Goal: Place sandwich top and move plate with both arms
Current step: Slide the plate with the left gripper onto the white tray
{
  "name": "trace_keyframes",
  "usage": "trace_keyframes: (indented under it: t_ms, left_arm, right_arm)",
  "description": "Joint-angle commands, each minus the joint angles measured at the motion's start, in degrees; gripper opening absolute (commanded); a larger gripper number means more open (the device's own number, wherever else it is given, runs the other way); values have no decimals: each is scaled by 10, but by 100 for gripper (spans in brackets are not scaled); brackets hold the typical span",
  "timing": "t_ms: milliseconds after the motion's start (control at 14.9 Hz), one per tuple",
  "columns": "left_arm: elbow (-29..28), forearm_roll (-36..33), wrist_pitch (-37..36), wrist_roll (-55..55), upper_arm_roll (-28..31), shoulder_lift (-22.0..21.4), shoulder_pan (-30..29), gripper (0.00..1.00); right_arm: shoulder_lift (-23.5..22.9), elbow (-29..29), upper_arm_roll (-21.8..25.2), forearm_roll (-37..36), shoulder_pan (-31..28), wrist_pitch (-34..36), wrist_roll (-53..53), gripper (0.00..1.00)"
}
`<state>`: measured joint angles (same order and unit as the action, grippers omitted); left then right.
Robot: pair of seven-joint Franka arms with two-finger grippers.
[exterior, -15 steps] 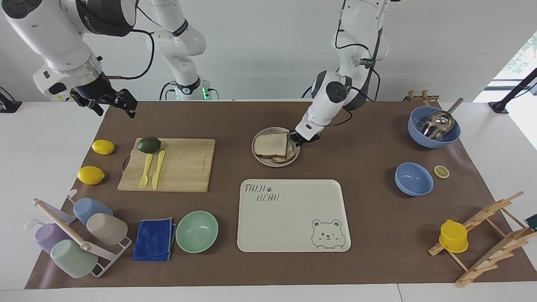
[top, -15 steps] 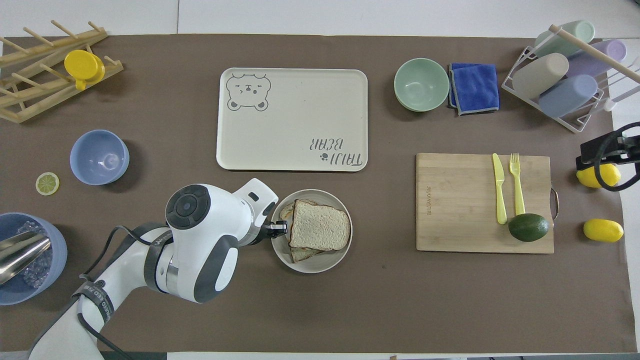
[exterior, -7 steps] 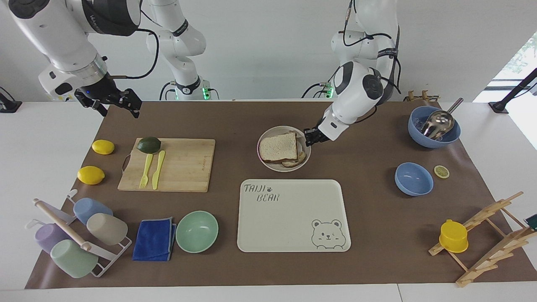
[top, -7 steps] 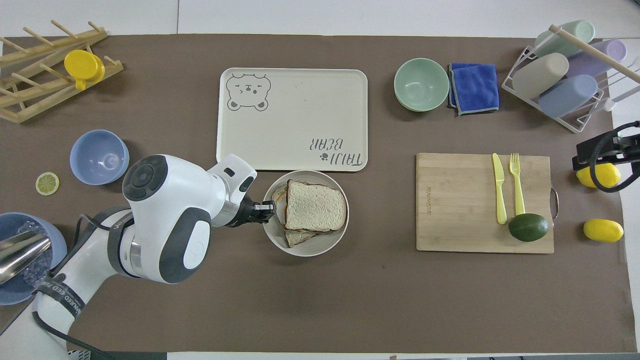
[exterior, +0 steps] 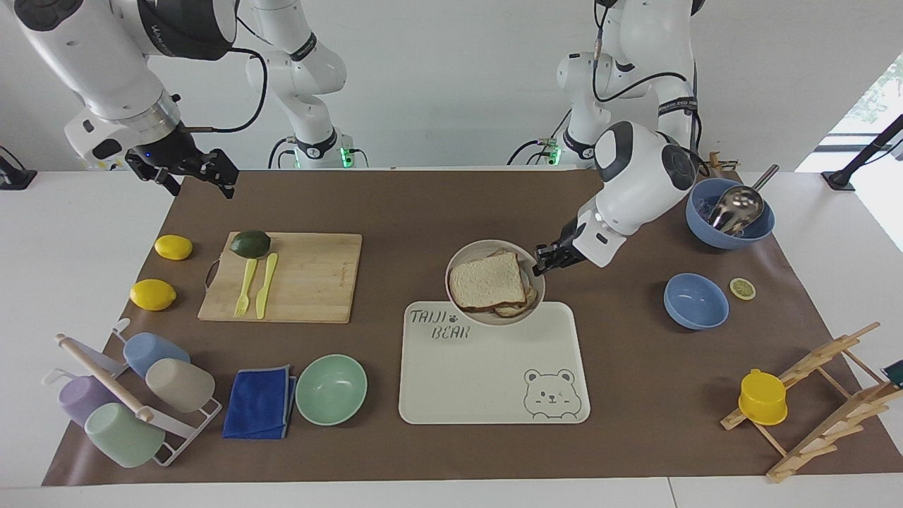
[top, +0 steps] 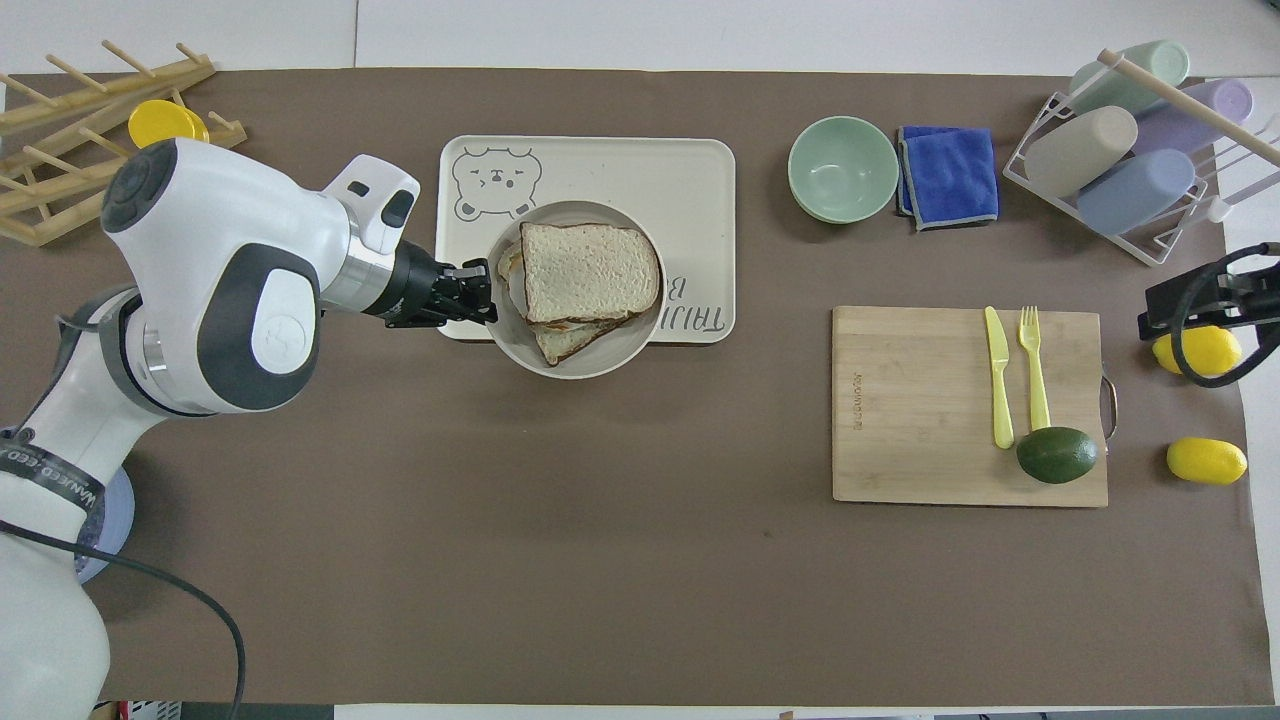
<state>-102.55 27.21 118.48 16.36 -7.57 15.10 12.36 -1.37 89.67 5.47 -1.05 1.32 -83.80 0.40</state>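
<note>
Landmark: cream tray [exterior: 494, 381] with the bear drawing, lying flat on the brown tabletop [exterior: 621, 367].

Left tool [exterior: 544, 262]: pinching the rim of the plate [exterior: 460, 259] on the side toward the left arm's end of the tabletop. Plate is lifted and tilted, hanging over the tray edge nearest the robots; in the overhead view it covers part of the tray's lettering.

Sandwich top [exterior: 488, 280]: lying on the plate, stacked on a smaller toast piece [exterior: 513, 307] whose corner pokes out beneath it. Slice sits roughly centred on the plate.

Right tool [exterior: 185, 169]: up in the air over the tabletop's corner at the right arm's end, well apart from the tray, near a lemon [exterior: 173, 247]. Fingers spread, holding nothing. That arm waits.

Mint green bowl [exterior: 331, 389]: just beside the tray, toward the right arm's end.

Wooden cutting board [exterior: 303, 279]: between tray and lemon.
</note>
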Motion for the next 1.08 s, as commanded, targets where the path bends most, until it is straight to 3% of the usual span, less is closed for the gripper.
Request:
trace_keyframes:
  t_ms: [0, 269, 1008]
  left_arm:
    - [114, 6, -18, 8, 0, 103, -2, 0]
    - [162, -10, 17, 11, 1, 165, 0, 0]
    - [104, -55, 97, 9, 0, 164, 5, 0]
  right_arm:
    - [0, -5, 0, 9, -4, 1, -17, 100]
    - [1, -4, 0, 10, -4, 5, -18, 100]
    - [2, -4, 0, 10, -4, 11, -18, 100]
